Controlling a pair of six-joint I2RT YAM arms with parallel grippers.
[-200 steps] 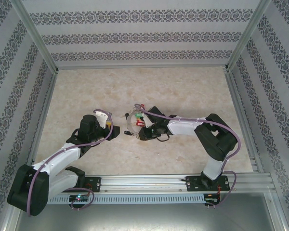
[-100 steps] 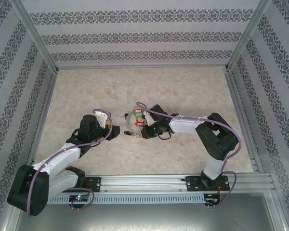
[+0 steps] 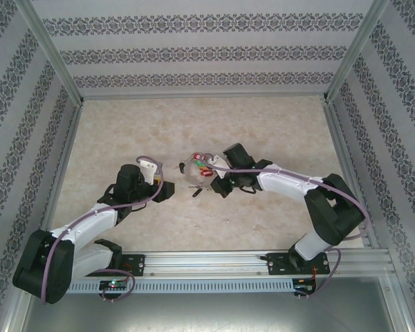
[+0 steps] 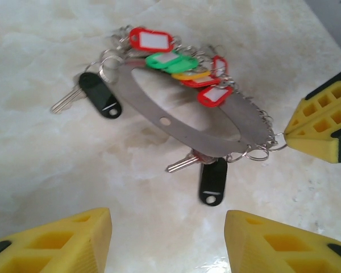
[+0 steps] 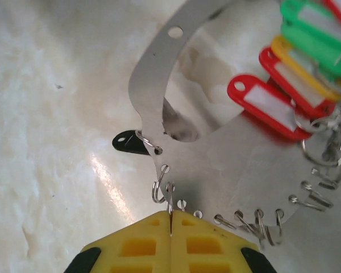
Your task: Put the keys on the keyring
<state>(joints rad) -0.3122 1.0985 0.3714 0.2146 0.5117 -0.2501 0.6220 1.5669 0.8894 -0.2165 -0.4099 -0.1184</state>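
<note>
Keyring (image 4: 173, 126), middle of worktop (image 3: 124, 131): thin stiff plate, likely light and slippery; rim the best hold, my right pincer (image 5: 170, 227) clenched there; left pincer (image 4: 167, 230) released.

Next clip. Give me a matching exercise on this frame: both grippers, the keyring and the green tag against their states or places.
1 left gripper
2 right gripper
3 keyring
4 green tag

a shut at the keyring's rim
b between a red and a yellow tag
c fingers apart, holding nothing
d flat grey metal oval

Pairs: 1-c, 2-a, 3-d, 4-b
</note>
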